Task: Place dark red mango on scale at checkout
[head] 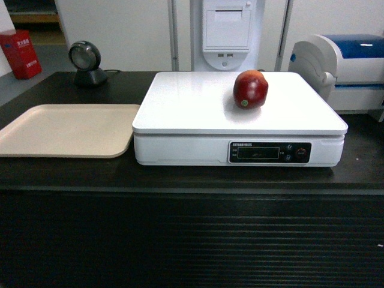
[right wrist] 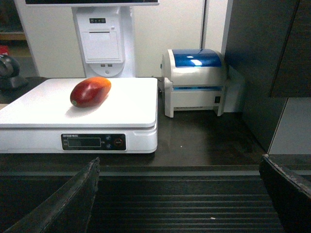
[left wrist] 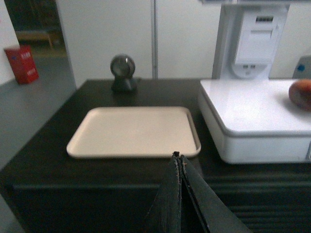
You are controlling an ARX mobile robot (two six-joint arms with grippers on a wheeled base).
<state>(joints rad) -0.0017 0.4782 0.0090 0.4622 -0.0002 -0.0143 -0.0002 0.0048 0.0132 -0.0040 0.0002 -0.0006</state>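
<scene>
Mango (head: 250, 89) resting on scale (head: 198, 108) atop checkout (head: 180, 174), L hand (left wrist: 180, 156) pressed together, R hand (right wrist: 187, 194) spread

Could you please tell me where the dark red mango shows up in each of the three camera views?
Head: dark red mango right of centre, on the scale.
Left wrist: mango cut off at the right edge, on the scale.
Right wrist: mango upper left, on the scale.
Shared landmark: the scale.
</scene>
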